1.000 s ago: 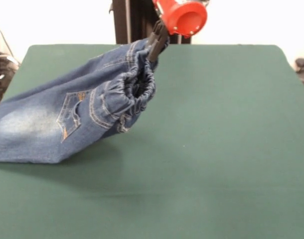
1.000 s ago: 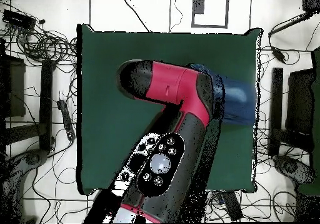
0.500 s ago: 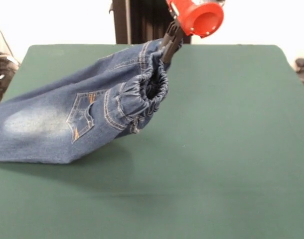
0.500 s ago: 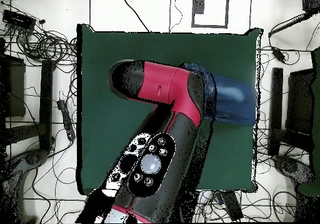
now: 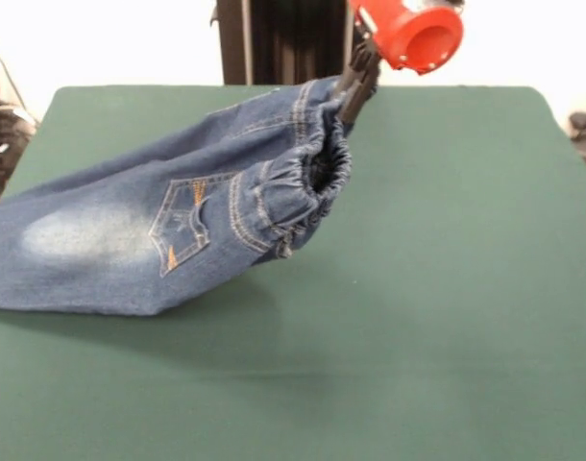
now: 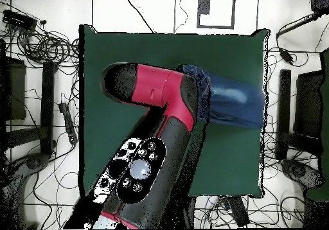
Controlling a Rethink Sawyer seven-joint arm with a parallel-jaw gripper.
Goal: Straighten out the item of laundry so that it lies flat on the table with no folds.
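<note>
Front view: my gripper is clamped on the gathered waistband of the blue denim jeans, holding that end raised above the dark green table. The legs trail down to rest on the cloth at the picture's left edge, back pocket facing the camera. Overhead view: my arm hides the waistband; the jeans lie toward the table's right edge.

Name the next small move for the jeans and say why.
Probably keep dragging the waistband toward the bare table, then lower it. The claw holds the jeans by the gathered waist, lifted off the cloth, while the legs trail to the table's edge.
</note>
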